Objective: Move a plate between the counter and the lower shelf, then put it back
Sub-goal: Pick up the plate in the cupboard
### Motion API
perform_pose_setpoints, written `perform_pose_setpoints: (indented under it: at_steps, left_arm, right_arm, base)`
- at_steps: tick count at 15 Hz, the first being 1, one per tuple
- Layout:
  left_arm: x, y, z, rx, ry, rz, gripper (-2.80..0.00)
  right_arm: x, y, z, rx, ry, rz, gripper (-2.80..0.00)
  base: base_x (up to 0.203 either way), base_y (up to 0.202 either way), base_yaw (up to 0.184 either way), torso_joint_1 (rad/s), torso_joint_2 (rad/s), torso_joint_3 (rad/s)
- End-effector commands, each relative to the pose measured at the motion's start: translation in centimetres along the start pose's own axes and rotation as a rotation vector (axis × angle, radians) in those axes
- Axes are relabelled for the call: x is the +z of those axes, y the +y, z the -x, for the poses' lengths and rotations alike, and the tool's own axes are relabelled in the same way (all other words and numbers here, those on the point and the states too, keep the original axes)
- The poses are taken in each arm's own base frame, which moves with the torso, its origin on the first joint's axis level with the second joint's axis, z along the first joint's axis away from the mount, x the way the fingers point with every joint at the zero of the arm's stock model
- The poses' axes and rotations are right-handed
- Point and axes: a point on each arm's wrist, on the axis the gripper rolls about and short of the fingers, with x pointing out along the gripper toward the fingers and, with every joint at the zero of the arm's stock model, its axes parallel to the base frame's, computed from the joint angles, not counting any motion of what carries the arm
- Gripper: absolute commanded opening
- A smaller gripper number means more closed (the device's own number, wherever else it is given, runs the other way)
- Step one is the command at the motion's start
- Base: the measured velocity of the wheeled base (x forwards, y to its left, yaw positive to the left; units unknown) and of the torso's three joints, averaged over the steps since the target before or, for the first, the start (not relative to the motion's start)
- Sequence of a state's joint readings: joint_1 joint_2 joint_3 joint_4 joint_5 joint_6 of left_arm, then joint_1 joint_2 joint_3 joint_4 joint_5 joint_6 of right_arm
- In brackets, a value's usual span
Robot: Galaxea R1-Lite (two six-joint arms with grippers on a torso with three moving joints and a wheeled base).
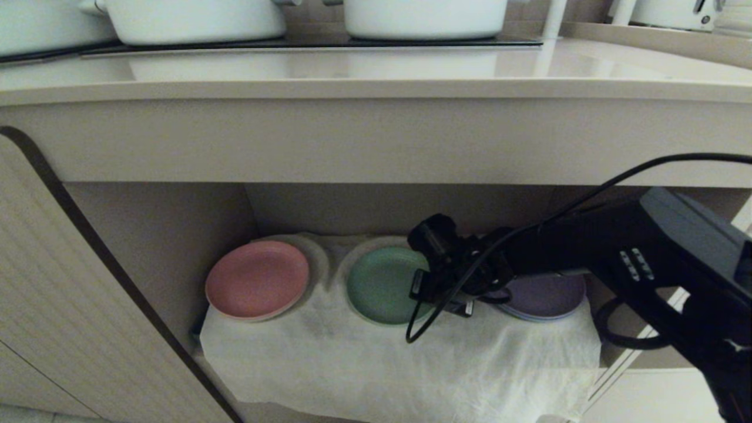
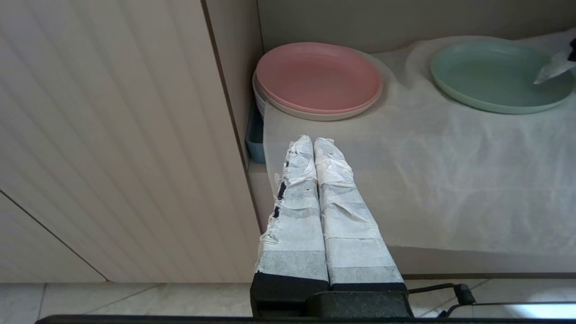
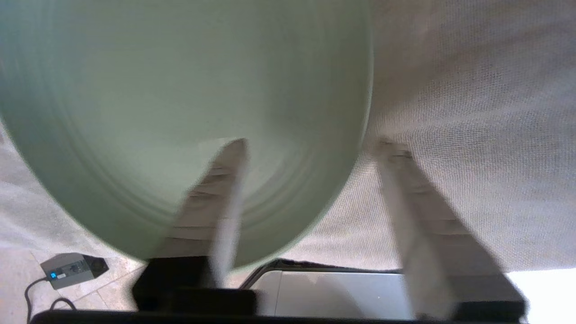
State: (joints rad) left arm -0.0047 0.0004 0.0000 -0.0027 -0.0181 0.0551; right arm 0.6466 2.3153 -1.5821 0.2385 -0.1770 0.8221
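The mint-green plate (image 1: 382,285) (image 2: 495,74) (image 3: 180,90) lies flat on the white cloth of the lower shelf (image 1: 411,364), in the middle of the niche. My right gripper (image 1: 437,296) (image 3: 315,145) reaches into the niche at the plate's right edge. It is open and straddles the rim: one finger (image 3: 225,180) lies over the plate's inside, the other (image 3: 405,189) rests outside on the cloth. The plate still lies on the cloth. The counter (image 1: 376,70) runs above the niche. My left gripper (image 2: 313,140) is shut and empty, parked before the shelf's left end.
A pink plate (image 1: 257,279) (image 2: 319,76) sits left of the green one and a purple plate (image 1: 546,296) sits right, partly behind my right arm. Three white pots (image 1: 194,20) (image 1: 423,17) stand on the black hob. A ribbed cabinet door (image 1: 59,294) stands shut at the left.
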Motion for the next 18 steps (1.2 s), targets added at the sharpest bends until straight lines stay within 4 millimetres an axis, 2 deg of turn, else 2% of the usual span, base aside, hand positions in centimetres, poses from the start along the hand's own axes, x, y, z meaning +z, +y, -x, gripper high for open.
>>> perform_pose_setpoints:
  at_steps: [1, 13, 18]
  left_arm:
    - [0.0, 0.0, 0.0, 0.0, -0.002, 0.0, -2.8]
    - [0.0, 0.0, 0.0, 0.0, -0.002, 0.0, -2.8]
    - [0.0, 0.0, 0.0, 0.0, -0.001, 0.0, -2.8]
  right_arm:
    - [-0.1, 0.0, 0.0, -0.004, -0.004, -0.004, -2.8]
    - [-0.1, 0.0, 0.1, -0.01, -0.005, -0.002, -2.8]
    - [-0.3, -0.5, 1.2, -0.043, 0.025, 0.008, -2.8]
  base:
    - [0.0, 0.0, 0.0, 0.0, 0.0, 0.0]
    - [0.0, 0.0, 0.0, 0.0, 0.0, 0.0]
    - [0.0, 0.0, 0.0, 0.0, 0.0, 0.0]
